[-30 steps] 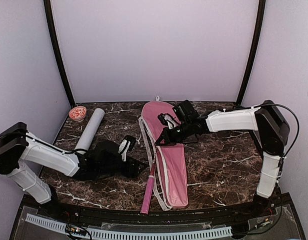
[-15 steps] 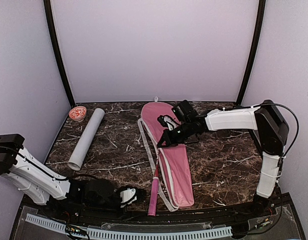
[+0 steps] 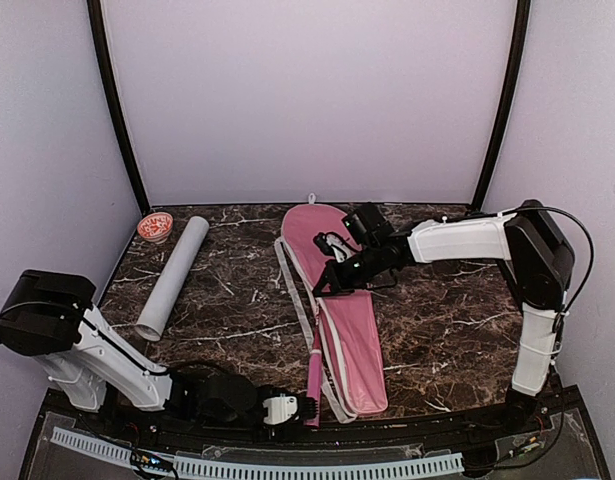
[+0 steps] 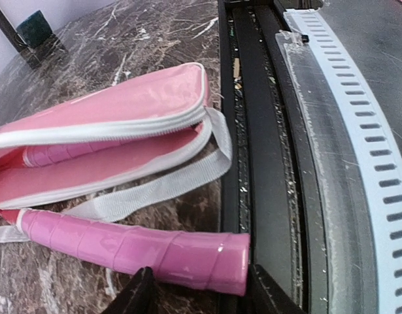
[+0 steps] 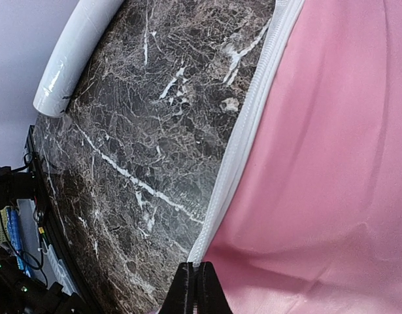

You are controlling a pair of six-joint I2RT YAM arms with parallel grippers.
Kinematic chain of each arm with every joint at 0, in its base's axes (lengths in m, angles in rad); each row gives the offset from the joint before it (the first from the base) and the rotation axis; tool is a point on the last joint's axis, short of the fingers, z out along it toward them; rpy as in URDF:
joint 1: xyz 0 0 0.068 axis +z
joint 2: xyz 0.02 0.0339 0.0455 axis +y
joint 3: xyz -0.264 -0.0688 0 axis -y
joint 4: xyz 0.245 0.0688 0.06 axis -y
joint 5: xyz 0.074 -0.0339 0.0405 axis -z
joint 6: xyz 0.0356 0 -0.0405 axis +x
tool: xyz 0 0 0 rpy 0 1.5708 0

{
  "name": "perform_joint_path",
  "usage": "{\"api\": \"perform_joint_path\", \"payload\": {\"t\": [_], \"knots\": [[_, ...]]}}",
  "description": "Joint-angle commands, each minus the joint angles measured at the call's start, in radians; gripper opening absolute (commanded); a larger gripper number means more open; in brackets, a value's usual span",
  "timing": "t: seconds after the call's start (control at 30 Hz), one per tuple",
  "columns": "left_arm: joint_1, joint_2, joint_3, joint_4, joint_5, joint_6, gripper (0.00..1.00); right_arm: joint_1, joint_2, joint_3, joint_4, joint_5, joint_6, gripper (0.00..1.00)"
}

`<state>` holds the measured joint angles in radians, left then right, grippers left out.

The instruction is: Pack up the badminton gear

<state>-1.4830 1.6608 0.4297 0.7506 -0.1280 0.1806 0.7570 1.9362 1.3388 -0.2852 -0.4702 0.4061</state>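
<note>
Top external: the right pincer (image 3: 332,281) clamps the pink cover (image 3: 352,340) by its edge, on a dark marble table (image 3: 437,320) with pale purple walls (image 3: 307,100). Left wrist: the left pincer (image 4: 197,292) is apart by 1 handle (image 4: 135,245) that sticks out. I think pushing it in straight comes next. Right wrist: fingers (image 5: 186,288) together on the zip (image 5: 246,131).
</note>
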Motion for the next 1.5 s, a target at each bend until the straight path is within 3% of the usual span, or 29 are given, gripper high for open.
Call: {"api": "perform_joint_path", "payload": {"t": [0.0,0.2,0.43,0.57,0.77,1.0,1.27,1.47], "knots": [[0.0,0.043,0.065,0.101,-0.158,0.071,0.44,0.001,0.006,-0.04,0.078,-0.033,0.033,0.0],[0.043,0.14,0.123,0.193,-0.237,0.097,0.4,0.011,-0.008,-0.06,0.093,-0.03,0.048,0.0],[0.069,0.202,0.176,0.248,-0.187,0.113,0.4,0.02,-0.005,-0.075,0.103,-0.033,0.068,0.01],[0.069,0.221,0.185,0.227,-0.16,0.112,0.41,0.019,-0.034,-0.078,0.038,0.007,0.031,0.24],[0.069,0.224,0.164,0.243,-0.148,0.099,0.43,0.041,-0.189,-0.122,-0.121,0.166,-0.062,0.42],[0.069,0.237,0.161,0.264,-0.153,0.083,0.44,0.158,-0.333,-0.259,-0.225,0.345,-0.095,0.4],[0.069,0.239,0.168,0.277,-0.151,0.085,0.44,0.255,-0.329,-0.33,-0.222,0.482,-0.05,0.38],[0.069,0.241,0.17,0.29,-0.153,0.085,0.44,0.298,-0.298,-0.337,-0.218,0.498,-0.034,0.38]]}}
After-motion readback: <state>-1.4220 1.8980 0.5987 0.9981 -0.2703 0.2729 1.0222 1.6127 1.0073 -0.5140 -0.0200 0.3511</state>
